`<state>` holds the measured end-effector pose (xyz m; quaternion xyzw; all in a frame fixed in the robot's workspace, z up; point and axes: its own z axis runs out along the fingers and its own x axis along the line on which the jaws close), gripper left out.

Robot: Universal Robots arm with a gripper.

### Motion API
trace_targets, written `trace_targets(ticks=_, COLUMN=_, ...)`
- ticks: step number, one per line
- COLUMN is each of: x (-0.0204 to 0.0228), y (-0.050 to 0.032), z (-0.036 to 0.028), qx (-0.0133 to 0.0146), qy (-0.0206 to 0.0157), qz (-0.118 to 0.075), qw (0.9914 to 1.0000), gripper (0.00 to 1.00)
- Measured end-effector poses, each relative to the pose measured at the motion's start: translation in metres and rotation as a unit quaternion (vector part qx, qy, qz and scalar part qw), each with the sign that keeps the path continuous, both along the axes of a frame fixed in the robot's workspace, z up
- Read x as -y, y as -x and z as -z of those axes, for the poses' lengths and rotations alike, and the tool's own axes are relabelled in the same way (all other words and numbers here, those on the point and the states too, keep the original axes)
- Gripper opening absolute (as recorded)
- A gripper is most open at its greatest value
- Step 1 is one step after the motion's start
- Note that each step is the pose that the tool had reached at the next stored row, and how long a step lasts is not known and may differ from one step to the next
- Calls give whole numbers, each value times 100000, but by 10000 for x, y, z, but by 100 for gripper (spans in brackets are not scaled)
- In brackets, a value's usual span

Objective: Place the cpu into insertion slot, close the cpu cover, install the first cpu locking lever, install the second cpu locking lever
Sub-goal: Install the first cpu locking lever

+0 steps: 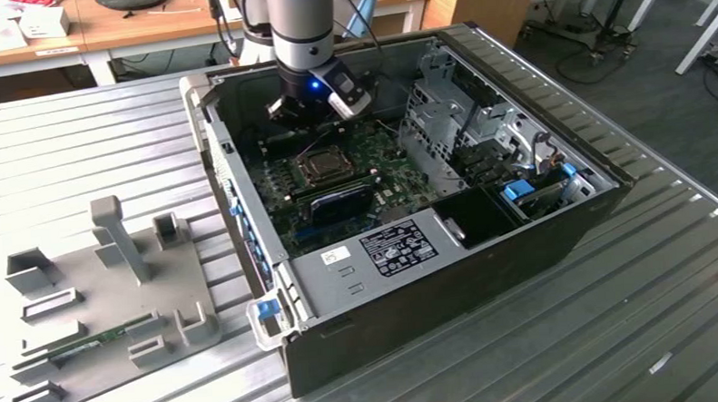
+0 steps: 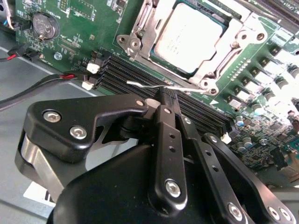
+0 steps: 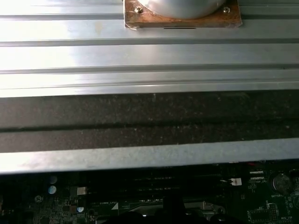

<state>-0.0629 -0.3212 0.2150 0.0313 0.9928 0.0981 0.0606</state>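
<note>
In the second wrist view the pale silver cpu point(image 2: 189, 35) lies flat in the insertion slot, and the silvery cpu cover point(image 2: 140, 32) is folded down around it. A thin silvery locking lever point(image 2: 140, 85) juts out beside the socket, along the black memory slots point(image 2: 126, 77). My gripper point(image 2: 163, 95) is shut, its black fingertips touching this lever; it is not pinched between them. In the exterior view the gripper point(image 1: 312, 108) hangs inside the open computer case, just behind the socket point(image 1: 324, 166) on the green board.
The case walls point(image 1: 218, 162) and a grey drive cage point(image 1: 452, 115) hem in the board. Black and red cables point(image 2: 42, 86) run near the gripper, beside a coin battery point(image 2: 44, 25). A grey fixture plate point(image 1: 109, 294) lies on the ribbed metal table point(image 3: 149, 51).
</note>
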Motion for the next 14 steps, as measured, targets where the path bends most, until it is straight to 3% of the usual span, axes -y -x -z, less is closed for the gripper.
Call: trace_targets(ticks=14, x=0, y=-21, z=72, qx=-5, qy=8, qz=21, qw=100000, gripper=10)
